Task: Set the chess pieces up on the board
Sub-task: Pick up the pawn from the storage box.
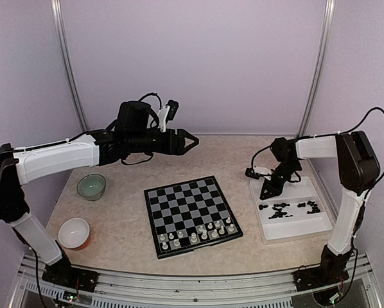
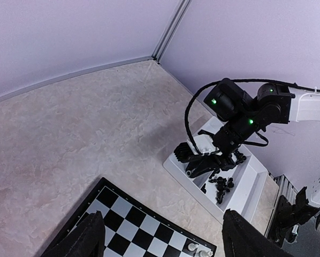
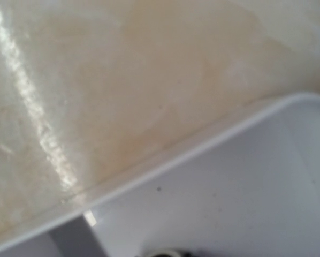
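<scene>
The board (image 1: 191,212) lies mid-table, and its far corner shows in the left wrist view (image 2: 133,227). Cream-white chess pieces (image 1: 198,234) stand on its two near rows. Black chess pieces (image 1: 283,209) lie loose in a white tray (image 1: 304,226). My left gripper (image 1: 191,141) hangs open and empty high above the board's far side, its fingers (image 2: 88,235) framing the board corner. My right gripper (image 1: 266,192) points down into the tray's left end, left of the black heap. Its fingers draw to a point, and I cannot tell whether anything is between them.
A grey-green bowl (image 1: 91,186) and a white bowl (image 1: 74,232) sit at the left of the table. The right wrist view shows the tray's rim (image 3: 165,160) and inside against the beige tabletop (image 3: 122,80). Walls close in the back and both sides.
</scene>
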`<state>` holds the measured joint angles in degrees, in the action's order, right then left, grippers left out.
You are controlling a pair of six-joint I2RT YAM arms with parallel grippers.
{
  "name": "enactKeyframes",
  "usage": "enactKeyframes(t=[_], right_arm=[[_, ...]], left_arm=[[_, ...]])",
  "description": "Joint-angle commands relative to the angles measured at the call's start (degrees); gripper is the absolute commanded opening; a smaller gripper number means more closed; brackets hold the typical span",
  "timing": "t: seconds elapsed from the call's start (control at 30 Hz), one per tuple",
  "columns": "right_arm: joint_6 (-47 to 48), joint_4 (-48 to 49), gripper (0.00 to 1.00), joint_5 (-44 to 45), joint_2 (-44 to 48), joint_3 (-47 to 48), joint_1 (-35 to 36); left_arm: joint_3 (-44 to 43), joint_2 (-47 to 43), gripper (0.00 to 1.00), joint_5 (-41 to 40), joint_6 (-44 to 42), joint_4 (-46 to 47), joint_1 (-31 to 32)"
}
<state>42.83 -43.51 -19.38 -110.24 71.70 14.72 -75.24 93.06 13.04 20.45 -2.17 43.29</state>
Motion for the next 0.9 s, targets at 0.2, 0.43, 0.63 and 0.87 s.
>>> enactKeyframes(t=[0.2,0.43,0.63,0.87], right_arm=[[-1.0,-1.1,0.09,-4.2,4.3,-1.9,-4.1],[-4.5,-2.0,0.09,-10.6,8.5,-1.0,-6.1],[-12.0,-2.4,0.09,-24.4,13.3,4.6,-6.3],[-21.9,-0.9,0.1,-42.2,14.7,13.1,-6.1]], left_arm=[[0.0,-0.4,0.75,1.1,-0.8,0.8,0.6],[-0.1,0.6,0.75,2.4,-0.8,1.7,0.9],[3.9,0.7,0.73,0.1,-0.8,12.0,3.0],[9.1,2.4,0.73,-17.8,-11.0,34.9,12.6]])
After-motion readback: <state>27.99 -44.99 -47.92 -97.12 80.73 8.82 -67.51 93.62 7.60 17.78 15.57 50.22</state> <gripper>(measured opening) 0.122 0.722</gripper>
